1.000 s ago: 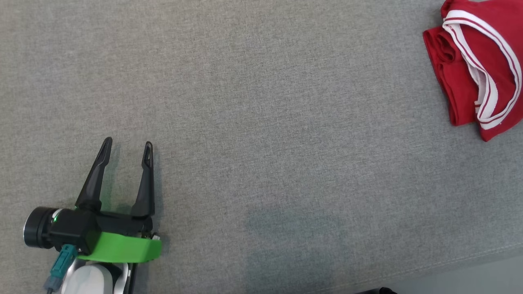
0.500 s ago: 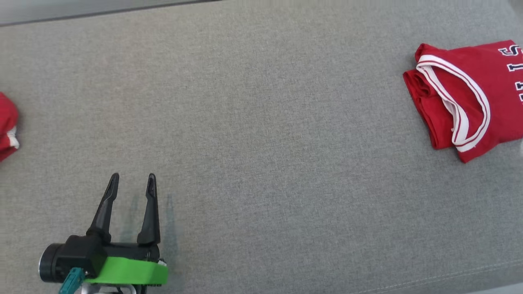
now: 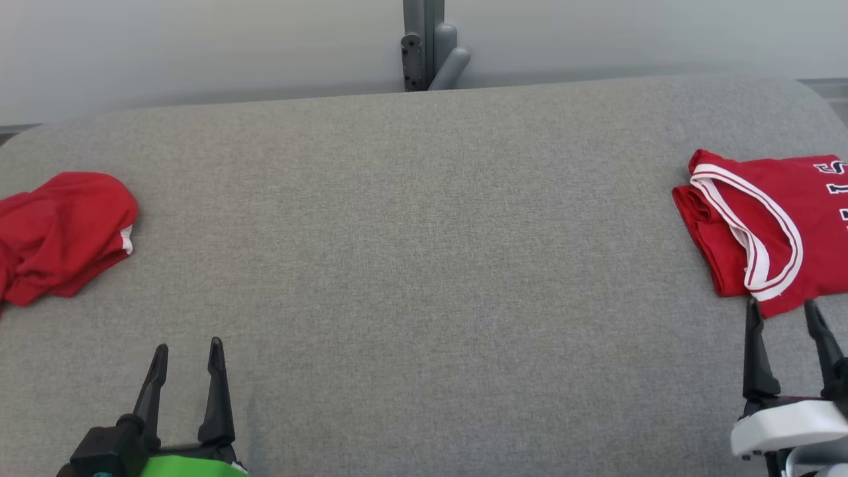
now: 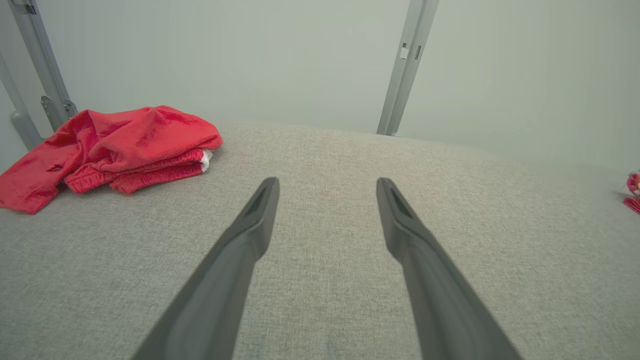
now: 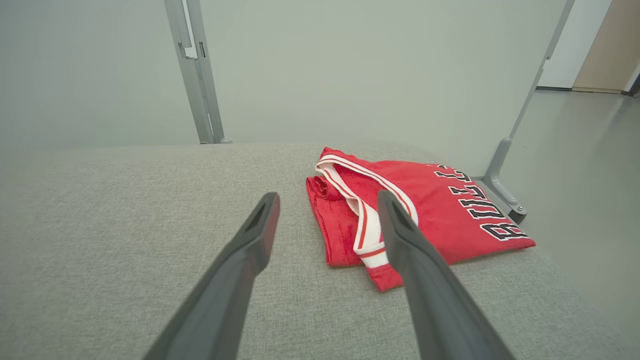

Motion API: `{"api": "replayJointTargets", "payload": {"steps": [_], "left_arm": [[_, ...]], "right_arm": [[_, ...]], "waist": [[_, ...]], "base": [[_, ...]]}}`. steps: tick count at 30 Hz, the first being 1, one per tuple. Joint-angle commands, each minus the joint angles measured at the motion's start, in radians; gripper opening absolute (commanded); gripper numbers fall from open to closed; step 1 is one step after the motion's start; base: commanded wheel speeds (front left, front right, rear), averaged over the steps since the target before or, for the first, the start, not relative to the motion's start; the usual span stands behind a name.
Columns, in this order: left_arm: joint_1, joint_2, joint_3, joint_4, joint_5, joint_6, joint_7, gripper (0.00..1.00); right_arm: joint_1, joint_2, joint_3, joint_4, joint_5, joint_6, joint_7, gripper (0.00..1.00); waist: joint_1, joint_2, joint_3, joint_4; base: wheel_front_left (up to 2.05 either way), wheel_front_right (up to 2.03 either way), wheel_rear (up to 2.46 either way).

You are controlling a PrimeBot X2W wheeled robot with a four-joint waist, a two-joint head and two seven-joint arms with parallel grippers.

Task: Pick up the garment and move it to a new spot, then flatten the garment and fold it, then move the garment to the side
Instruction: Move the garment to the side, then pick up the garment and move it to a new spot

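On the far left of the bench [image 3: 424, 265] lies the crumpled red garment [image 3: 63, 232], ahead and left of my left hand [image 3: 188, 344], the nearer one, released and empty. My right hand [image 3: 780, 305], also spread empty, points at the folded jersey [image 3: 782, 218].

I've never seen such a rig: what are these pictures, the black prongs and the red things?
It is a two-armed robot. One picture looks down from its head; the other two look from the wrists along the fingers. The prongs are its left gripper and right gripper, both open, holding nothing. On the grey padded surface lie a folded red jersey at the right and a crumpled red garment at the left.
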Motion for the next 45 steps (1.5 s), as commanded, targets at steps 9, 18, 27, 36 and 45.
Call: {"api": "replayJointTargets", "payload": {"steps": [9,18,27,36,45], "left_arm": [[0.055,0.001,0.015,0.068,-0.024,-0.003,-0.003,1.0],[0.047,0.001,0.007,0.08,-0.039,-0.003,-0.003,1.0],[0.038,0.001,0.009,0.081,-0.041,-0.003,-0.003,1.0],[0.016,0.002,0.003,0.087,-0.03,-0.003,-0.003,1.0],[0.075,0.001,0.065,0.094,-0.025,-0.002,-0.003,1.0]], "right_arm": [[0.101,0.057,0.073,0.015,-0.007,-0.001,-0.003,1.0],[0.106,0.066,0.091,0.003,-0.004,-0.001,-0.002,1.0],[0.098,0.067,0.087,0.0,-0.01,-0.001,-0.002,1.0],[0.111,0.068,0.093,0.013,0.019,-0.001,-0.003,1.0],[0.08,0.068,0.174,0.048,0.024,-0.001,-0.003,1.0]], "waist": [[0.0001,0.0109,-0.095,0.038],[0.0001,0.0109,-0.106,0.039],[0.0001,0.0109,-0.094,0.048],[0.0001,0.0109,-0.098,0.237],[0.0001,0.0109,-0.135,0.467]], "base": [[0.0,0.0,0.0],[0.0,0.0,0.0],[0.0,0.0,0.0],[0.0,0.0,0.0],[0.0,0.0,0.0]]}}
